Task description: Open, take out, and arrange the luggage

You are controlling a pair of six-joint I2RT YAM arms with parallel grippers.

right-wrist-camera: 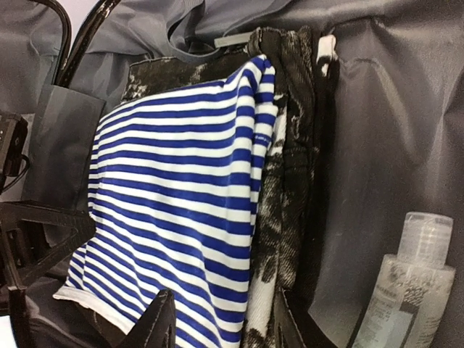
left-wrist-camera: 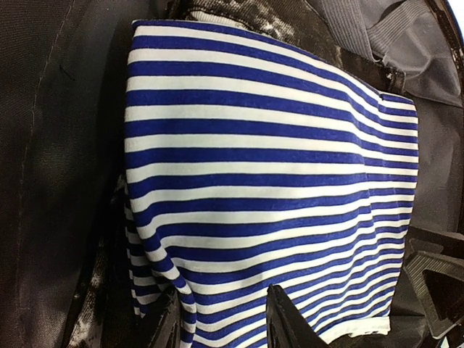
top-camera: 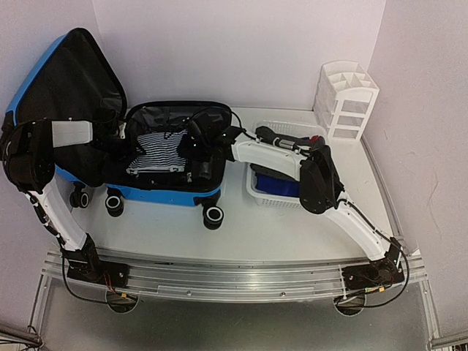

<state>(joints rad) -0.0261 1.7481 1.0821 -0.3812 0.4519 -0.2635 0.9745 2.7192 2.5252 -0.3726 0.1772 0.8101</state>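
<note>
Claws [left-wrist-camera: 225, 299] [right-wrist-camera: 223, 297] half-open astride striped shirt [left-wrist-camera: 268, 181]

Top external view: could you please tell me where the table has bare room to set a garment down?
Bare white tabletop runs between the wheels of the blue hard-shell suitcase and the near metal rail; a smaller patch lies right of the white perforated basket, before the white compartmented organizer. The suitcase itself is only partly filled with clothes.

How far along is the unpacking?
Done: bright blue hard-shell suitcase stands open; blue fabric lies in the white perforated basket. In hand: left gripper and right gripper straddle the folded blue-and-white striped garment. Left: it, a black-and-white mottled garment and a clear plastic bottle sit inside.
</note>
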